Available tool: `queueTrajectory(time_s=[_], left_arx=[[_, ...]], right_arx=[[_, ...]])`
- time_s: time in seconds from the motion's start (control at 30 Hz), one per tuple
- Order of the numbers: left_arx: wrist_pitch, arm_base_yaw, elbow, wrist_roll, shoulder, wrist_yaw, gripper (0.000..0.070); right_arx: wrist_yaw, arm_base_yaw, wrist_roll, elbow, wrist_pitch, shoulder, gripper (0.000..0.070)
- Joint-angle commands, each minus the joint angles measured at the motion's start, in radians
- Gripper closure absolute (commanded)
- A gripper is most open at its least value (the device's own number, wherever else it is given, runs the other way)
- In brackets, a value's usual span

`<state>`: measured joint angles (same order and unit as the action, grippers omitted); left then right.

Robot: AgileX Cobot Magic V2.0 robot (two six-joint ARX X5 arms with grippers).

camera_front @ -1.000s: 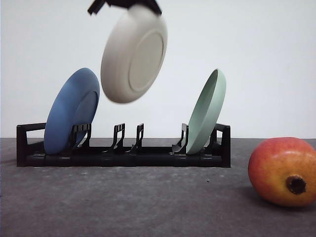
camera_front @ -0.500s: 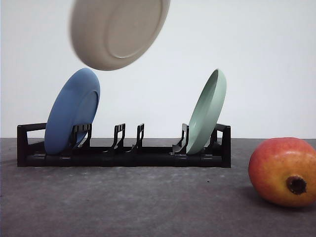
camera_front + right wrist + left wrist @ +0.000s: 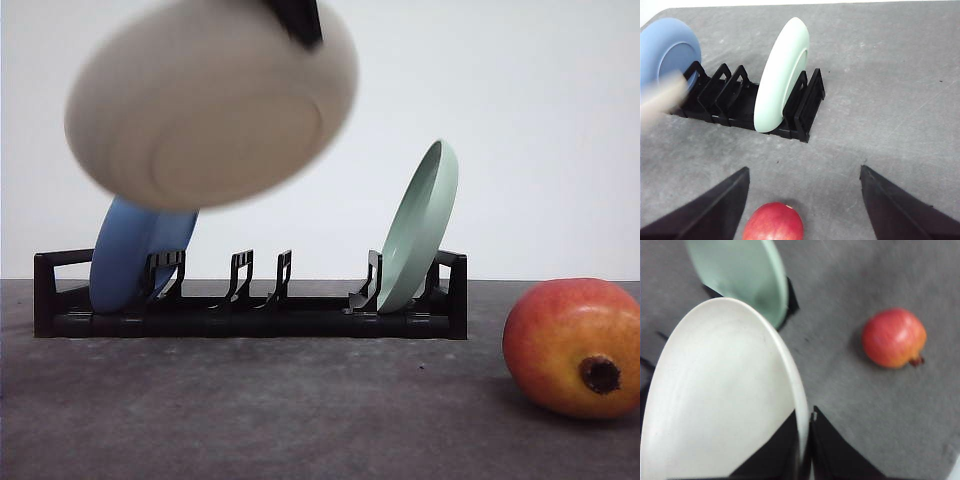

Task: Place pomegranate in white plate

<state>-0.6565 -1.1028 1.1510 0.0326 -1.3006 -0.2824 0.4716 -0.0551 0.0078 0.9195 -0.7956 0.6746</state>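
The white plate (image 3: 210,105) hangs tilted and blurred in the air above the left end of the rack, its underside facing the front camera. My left gripper (image 3: 807,416) is shut on its rim, and a dark part of that left gripper (image 3: 296,18) shows at the plate's upper edge. In the left wrist view the white plate (image 3: 720,400) is close up. The pomegranate (image 3: 575,345) lies on the table at the right, crown end forward, also seen as the pomegranate (image 3: 894,337). My right gripper (image 3: 804,170) hovers open above the pomegranate (image 3: 774,222), not touching it.
A black dish rack (image 3: 250,305) stands across the back of the grey table. A blue plate (image 3: 130,260) leans in its left end, partly hidden by the white plate, and a pale green plate (image 3: 420,225) leans in its right end. Bare table lies in front.
The white plate has swung left and down toward the camera, tilting flatter, and now covers the top of the blue plate. The pomegranate and rack have not moved.
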Motion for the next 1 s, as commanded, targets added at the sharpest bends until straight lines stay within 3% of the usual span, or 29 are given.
queueTrajectory(time_s=[0.0,0.4,0.67,0.97], left_arx=[[0.050,-0.028,-0.042,0.009,-0.013,-0.026,0.0694],[0.328,-0.119,-0.346,0.013,-0.049,-0.076,0.0695],[0.433,-0.146,-0.374,0.034,-0.168,-0.076,0.0695],[0.447,-0.187,-0.374,0.013,-0.256,-0.076,0.0686]], right_arx=[[0.003,0.001,0.011,0.019,0.008,0.004,0.0256],[0.003,0.001,0.011,0.019,0.007,0.004,0.0256],[0.003,0.001,0.011,0.019,0.000,0.004,0.0256],[0.002,0.001,0.011,0.019,-0.006,0.004,0.0256]])
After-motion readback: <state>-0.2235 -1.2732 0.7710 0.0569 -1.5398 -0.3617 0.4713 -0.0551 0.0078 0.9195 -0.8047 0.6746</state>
